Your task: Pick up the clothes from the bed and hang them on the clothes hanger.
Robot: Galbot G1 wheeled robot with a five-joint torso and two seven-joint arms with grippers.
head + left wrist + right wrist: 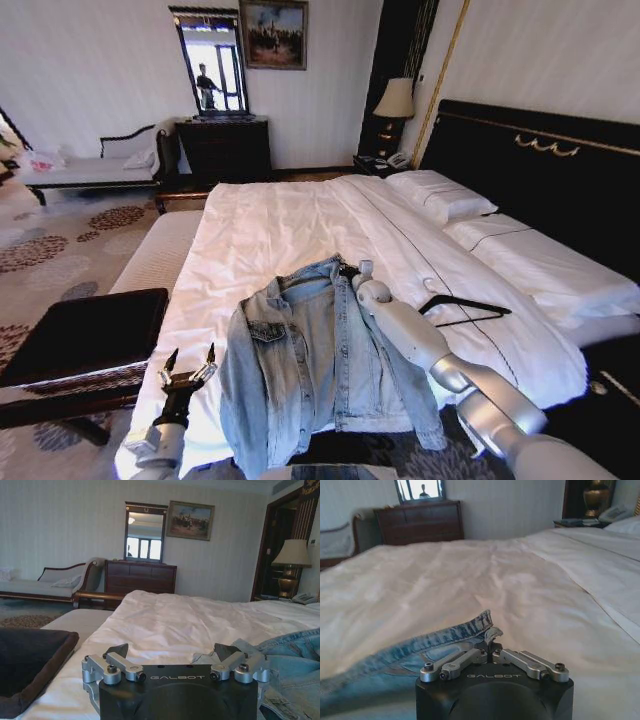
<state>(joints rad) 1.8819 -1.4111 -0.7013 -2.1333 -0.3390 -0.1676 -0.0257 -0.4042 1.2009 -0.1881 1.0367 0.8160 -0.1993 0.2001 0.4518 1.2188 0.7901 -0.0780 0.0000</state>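
Head view: denim jacket lying at near side edge of bed, right end effector clenched on its collar for lifting, left end effector released beside it, hanger lying near.

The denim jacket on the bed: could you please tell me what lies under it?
The denim jacket lies on the bed's white duvet, its hem hanging over the edge. The duvet beneath is covered. The black hanger lies apart, beside it.
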